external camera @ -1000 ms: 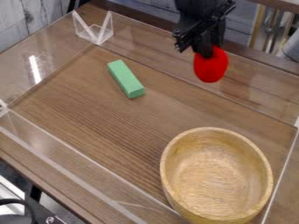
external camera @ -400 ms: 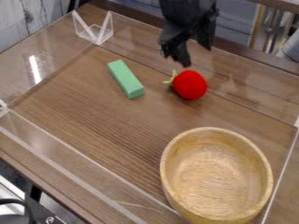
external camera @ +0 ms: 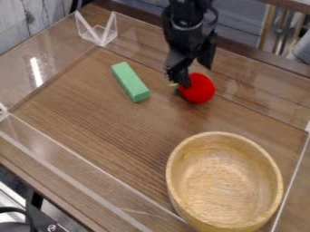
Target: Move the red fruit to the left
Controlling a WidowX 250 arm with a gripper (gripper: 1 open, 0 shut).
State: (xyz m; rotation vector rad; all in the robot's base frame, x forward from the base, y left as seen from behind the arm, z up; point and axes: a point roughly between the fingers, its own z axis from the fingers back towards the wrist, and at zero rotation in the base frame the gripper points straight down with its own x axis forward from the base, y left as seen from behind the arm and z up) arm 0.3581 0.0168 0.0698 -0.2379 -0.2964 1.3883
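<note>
Lying on the table — red fruit (external camera: pixel 198 88) between spread jaws.

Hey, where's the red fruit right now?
The red fruit sits on the wooden table, right of the green block, directly under the gripper, beyond the wooden bowl.

Red fruit (external camera: pixel 197 87) on wood table (external camera: pixel 109 136), gripper (external camera: pixel 190 66) directly over it, jaws spread, tips at its top/left edge; contact unclear. Green block (external camera: pixel 130 81) to the left, apart. Wooden bowl (external camera: pixel 226 181) near front right. Clear acrylic stand (external camera: pixel 97 30) back left.
</note>
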